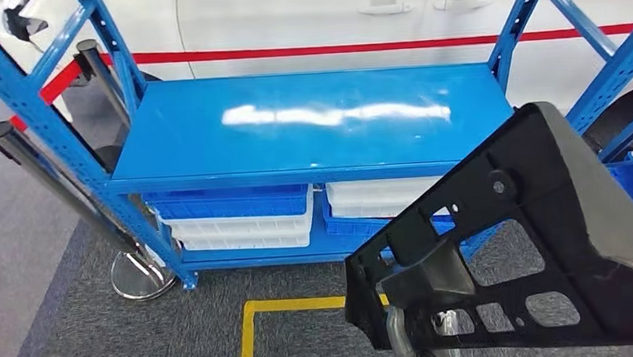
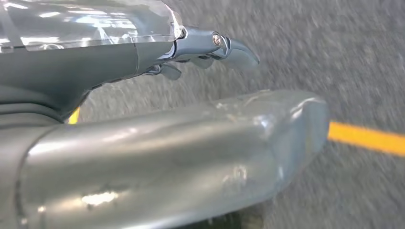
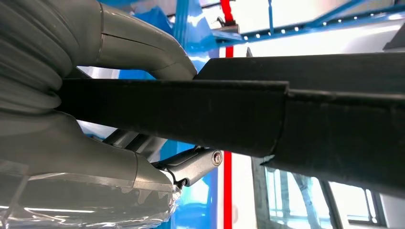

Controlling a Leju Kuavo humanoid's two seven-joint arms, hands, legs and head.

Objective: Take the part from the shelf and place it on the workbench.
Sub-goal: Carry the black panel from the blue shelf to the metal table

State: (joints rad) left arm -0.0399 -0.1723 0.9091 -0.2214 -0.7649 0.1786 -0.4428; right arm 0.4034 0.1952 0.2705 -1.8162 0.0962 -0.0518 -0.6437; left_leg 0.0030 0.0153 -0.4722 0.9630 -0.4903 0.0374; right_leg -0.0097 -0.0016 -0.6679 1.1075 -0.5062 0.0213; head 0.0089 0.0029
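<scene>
Our right hand (image 3: 119, 109) grips the black perforated plastic part (image 1: 537, 240) at lower right of the head view, off the blue metal shelf (image 1: 310, 121); placing remains. Left hand (image 2: 210, 47) fingers: open and empty.

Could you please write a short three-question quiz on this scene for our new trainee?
1. True or false: the right hand holds the black perforated part.
2. What lies on the blue shelf's top deck? A) the part B) a crate C) nothing but glare
3. Fill in: the blue and white crates sit ____ the top deck.

Key: 1 true. 2 C. 3 below. The left hand, seen over grey carpet and a yellow floor line, holds nothing.
</scene>
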